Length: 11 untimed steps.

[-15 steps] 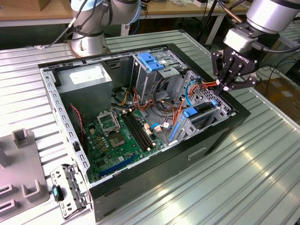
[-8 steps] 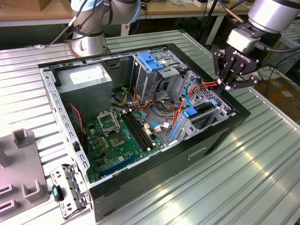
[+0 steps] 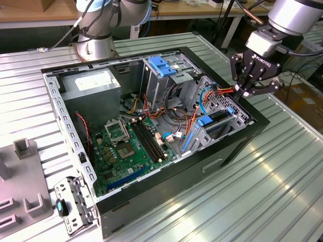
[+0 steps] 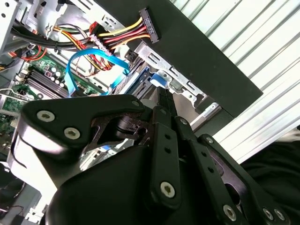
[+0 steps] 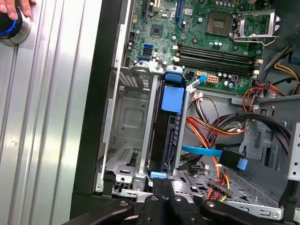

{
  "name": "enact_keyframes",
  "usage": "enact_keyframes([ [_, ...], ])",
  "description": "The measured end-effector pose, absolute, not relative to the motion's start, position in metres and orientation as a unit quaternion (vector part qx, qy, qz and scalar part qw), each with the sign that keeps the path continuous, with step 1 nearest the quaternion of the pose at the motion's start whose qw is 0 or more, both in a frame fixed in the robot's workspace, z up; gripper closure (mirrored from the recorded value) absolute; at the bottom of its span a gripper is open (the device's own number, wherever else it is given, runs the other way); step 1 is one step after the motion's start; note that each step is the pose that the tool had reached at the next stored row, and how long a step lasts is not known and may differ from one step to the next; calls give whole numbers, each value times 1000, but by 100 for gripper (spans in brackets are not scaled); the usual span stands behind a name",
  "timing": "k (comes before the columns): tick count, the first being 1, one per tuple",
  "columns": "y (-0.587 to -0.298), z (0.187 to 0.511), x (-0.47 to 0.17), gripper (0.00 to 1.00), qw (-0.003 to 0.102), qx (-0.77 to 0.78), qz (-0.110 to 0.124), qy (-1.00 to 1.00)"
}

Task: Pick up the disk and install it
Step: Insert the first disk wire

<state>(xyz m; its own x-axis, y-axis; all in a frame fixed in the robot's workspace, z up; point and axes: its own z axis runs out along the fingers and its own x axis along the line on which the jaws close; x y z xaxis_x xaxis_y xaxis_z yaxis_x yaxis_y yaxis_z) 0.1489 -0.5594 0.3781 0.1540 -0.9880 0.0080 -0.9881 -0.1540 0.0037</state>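
The gripper [image 3: 241, 94] hangs over the case's rim on the exterior view's right. Its fingers are pressed together with nothing visible between them. In the first wrist view the closed tips [image 5: 161, 183] point at the disk's blue end tab. I cannot tell whether they touch it.

A ribbed metal table [image 3: 262, 191] bears the open black case [image 3: 166, 189]. A green motherboard [image 5: 211, 37] lies flat on the case floor. Beside it, against the case wall below the gripper, stands a metal cage [image 5: 126, 112].

The disk [image 5: 164, 136] sits slid into the cage, on edge between its blue rails, in the slot on the motherboard's side. In the exterior view the disk [image 3: 218, 120] shows dark within the cage.

A blue cable [image 5: 201, 151] curves just beside the cage. A black plug [image 4: 149, 24] on red, yellow and black wires hangs free near the gripper.
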Motion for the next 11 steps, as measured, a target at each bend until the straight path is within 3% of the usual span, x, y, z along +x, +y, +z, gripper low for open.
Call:
enact_keyframes([
  [11,-559,378,150,89,4,764,2,-645],
])
